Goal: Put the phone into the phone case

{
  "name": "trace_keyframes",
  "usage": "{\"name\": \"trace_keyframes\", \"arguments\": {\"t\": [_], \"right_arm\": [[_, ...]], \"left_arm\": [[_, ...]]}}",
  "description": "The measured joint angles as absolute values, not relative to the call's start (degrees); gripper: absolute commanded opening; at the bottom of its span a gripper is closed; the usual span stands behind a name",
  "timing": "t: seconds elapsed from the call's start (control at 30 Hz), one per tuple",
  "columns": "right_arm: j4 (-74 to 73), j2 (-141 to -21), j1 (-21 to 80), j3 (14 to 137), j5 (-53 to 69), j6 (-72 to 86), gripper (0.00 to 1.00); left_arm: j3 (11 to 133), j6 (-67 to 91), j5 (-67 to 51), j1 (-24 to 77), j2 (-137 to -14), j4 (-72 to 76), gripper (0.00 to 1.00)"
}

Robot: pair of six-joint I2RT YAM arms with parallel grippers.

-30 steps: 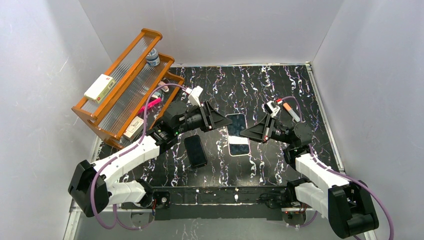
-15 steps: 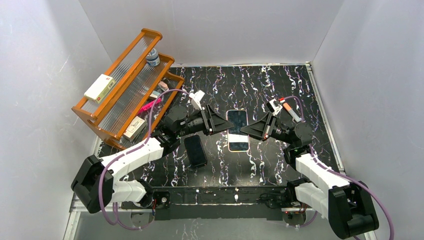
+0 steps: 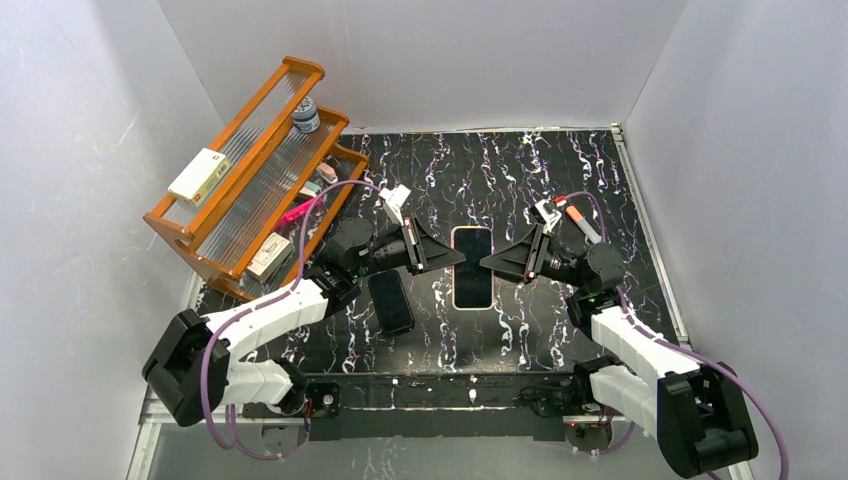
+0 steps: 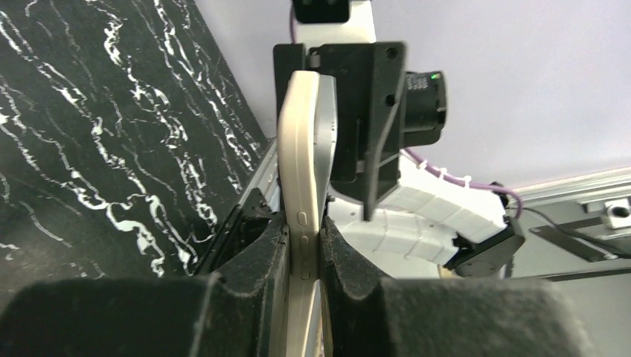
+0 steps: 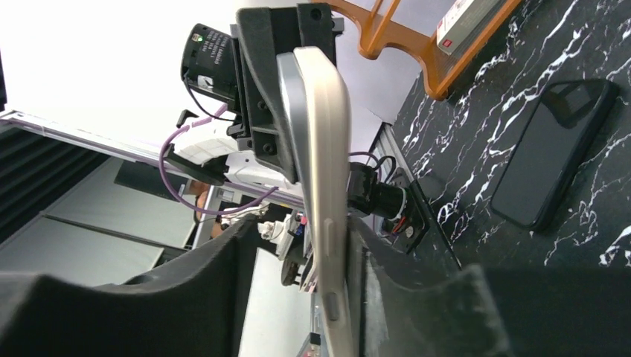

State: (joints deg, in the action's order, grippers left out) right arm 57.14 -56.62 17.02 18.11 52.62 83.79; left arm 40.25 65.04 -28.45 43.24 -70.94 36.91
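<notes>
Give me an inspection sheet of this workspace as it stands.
Surface: black, white-veined table.
Job's things: phone sits screen up inside the phone case; cannot tell if it is fully seated.
Clutter: black slab lies flat to its left; stocked orange rack far left; marker far right.
Grippers: left gripper is clamped on one long edge of the case; right gripper straddles the opposite edge, with a gap beside one finger.
Cables: purple cables loop along both arms, none over the phone.
Surroundings: plain white walls.
</notes>
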Motion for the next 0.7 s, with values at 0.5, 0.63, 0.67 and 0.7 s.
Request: {"name": "trace_keyframes", "arguments": {"t": [0.5,0.63,0.67,0.7], "right_arm": [[55.72,-56.62,17.08,22.50,57.21,82.11,0.50],[55.02,-56.62,17.12,22.52,57.45,82.04,0.49],[54.92,-56.62,17.17,22.52,57.45,82.02,0.49],[54.89,-56.62,17.17,22.52,57.45,82.00,0.50]], "left_arm": [[38.94,54.78,-36.95,43.22,-68.01,34.50,0.00],[39.68,51.11,-37.19,43.27,-66.35,30.44,0.00],[39.94,50.43,-37.28,43.27,-66.13,29.52,0.00],[40.27,49.74,-37.39,43.27,-65.98,28.67,0.00]]}}
